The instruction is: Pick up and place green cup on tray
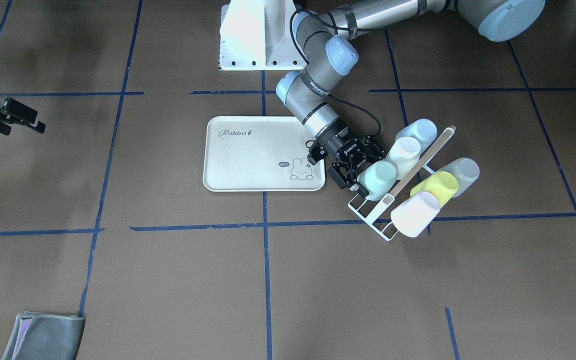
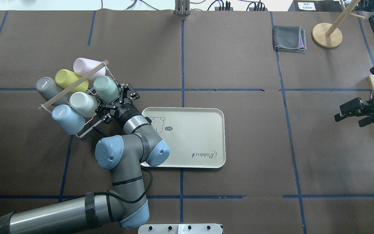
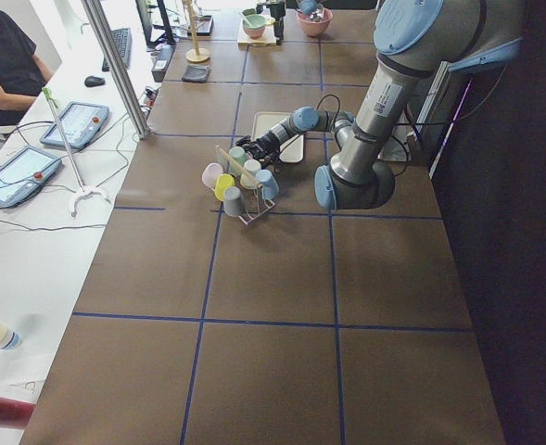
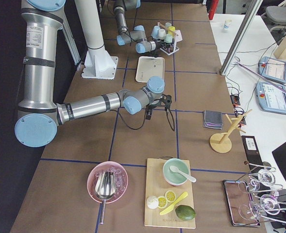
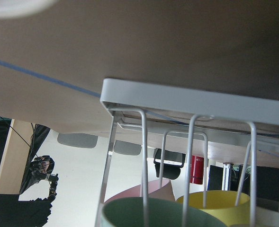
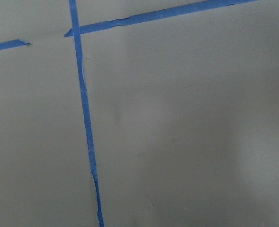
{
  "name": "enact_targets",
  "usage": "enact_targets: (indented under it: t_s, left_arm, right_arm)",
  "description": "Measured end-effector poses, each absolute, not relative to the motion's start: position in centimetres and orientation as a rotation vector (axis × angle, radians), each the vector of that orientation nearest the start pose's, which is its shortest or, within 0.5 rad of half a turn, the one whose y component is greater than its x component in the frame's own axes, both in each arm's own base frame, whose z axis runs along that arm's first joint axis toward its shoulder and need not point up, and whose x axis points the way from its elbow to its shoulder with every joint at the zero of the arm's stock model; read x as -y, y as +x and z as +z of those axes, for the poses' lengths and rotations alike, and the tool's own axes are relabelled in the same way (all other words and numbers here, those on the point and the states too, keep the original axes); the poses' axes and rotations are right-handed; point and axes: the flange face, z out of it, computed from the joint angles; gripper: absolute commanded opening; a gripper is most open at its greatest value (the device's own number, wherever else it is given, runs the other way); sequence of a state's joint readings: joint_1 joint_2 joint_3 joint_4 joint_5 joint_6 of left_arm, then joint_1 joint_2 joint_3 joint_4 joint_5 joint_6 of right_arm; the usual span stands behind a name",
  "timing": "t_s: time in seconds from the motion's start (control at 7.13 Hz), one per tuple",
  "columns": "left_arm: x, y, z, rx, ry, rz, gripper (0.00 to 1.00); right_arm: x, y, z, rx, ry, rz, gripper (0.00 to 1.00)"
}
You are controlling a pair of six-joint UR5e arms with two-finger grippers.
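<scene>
At the tray-side corner of the rack, the green cup sits mouth-down over a wire peg with its base uppermost. It is on the rack, not on the tray. Its long axis runs roughly upright along the peg; how far it leans cannot be told.

The left gripper reaches in level from the tray side. Its fingers are apart, one on each side of the cup's lower body, and the cup lies straight ahead between them. Contact with the cup wall cannot be confirmed. The left wrist view shows the green rim close above the camera, with peg wires running into it.

The right gripper hangs well apart at the far end of the table, its fingers spread with nothing between them. The left arm is plainly the nearer one.

Judgement:
- The step in hand is the grasp.
- The cup must come off along the peg's line — up, not sideways — before travelling back to the tray.
- The white cup stands just beside it, so a skewed pull could snag it.
</scene>
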State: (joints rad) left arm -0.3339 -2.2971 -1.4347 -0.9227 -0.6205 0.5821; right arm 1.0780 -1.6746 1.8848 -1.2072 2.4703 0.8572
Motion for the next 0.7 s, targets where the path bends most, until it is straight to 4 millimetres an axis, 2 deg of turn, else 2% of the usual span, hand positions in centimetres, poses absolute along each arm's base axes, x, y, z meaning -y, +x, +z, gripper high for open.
enact_targets:
  t_s: [0.42,0.7]
  left_arm:
    - [43.9,58.4,31.6,1.040,0.313,1.665,0.78]
    - [43.3,55.2,30.6,1.021,0.361,1.636,0.78]
  right_arm:
    - [43.0,-16.4,50.1,1.019,-0.130,0.078,0.99]
    - [43.0,-16.4,50.0,1.021,-0.129,0.078,0.99]
